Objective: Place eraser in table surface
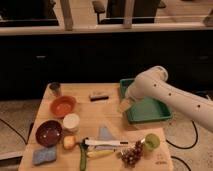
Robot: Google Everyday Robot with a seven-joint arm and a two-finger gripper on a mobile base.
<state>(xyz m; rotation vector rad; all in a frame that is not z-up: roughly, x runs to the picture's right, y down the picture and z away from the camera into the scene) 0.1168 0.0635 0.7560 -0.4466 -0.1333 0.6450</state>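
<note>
Your gripper (124, 105) hovers, fingers apart, at the tray's (150, 120) left rim, eraser (98, 95) just left on the table (100, 113), lying left-to-right.

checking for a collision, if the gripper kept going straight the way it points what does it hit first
Probably the bare table surface just left of the green tray. The gripper points down and leftward there; the eraser lies farther left, off that line, though depth is unclear.
</note>
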